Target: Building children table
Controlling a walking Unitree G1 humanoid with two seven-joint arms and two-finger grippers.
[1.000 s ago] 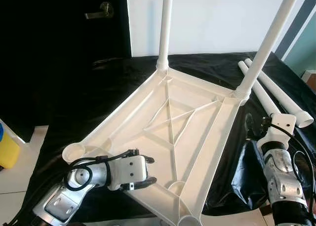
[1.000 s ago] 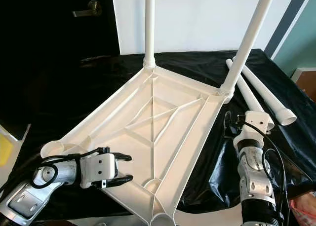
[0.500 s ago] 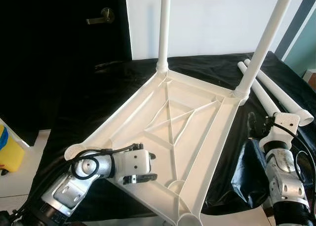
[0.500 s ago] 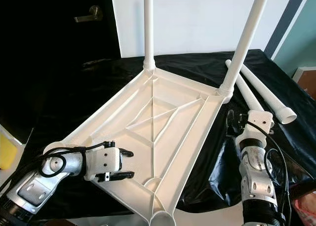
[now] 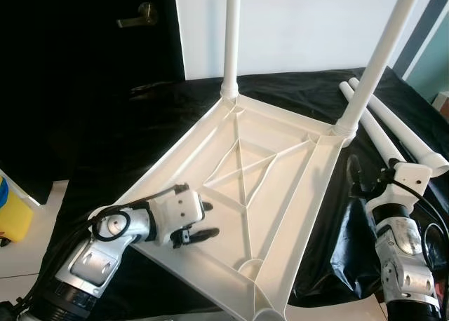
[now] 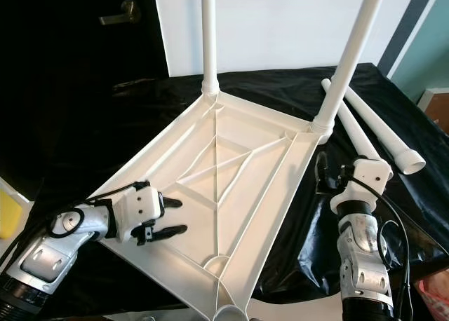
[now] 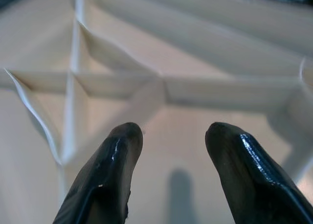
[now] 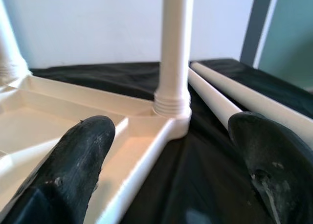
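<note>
At about eight o'clock in the head view, my left pincer [image 5: 198, 223] hangs released over the near-left part of the upturned white tabletop [image 5: 280, 167], its fingers apart above the ribbed underside and gripping nothing. The tabletop lies upside down on a black sheet [image 5: 105, 146] and takes up the middle of the scene. Two legs are already seated: a far leg [image 5: 231, 41] at twelve o'clock and a right leg [image 5: 379, 62] at two o'clock. Two loose legs [image 5: 393, 135] lie side by side on the sheet at three o'clock, just beside the right corner. My right pincer [image 6: 330, 177] stands released at four o'clock, near the tabletop's right edge and short of the loose legs.

I judge the step in hand is fetching a loose leg. To do it well I would grip one near its middle, so it stays level, then carry it to an empty near socket [image 5: 270, 312] at six o'clock.

The tabletop's near corner sits close to the edge of the sheet. The right side is tight between the standing leg and the loose ones; the left has more open sheet.
</note>
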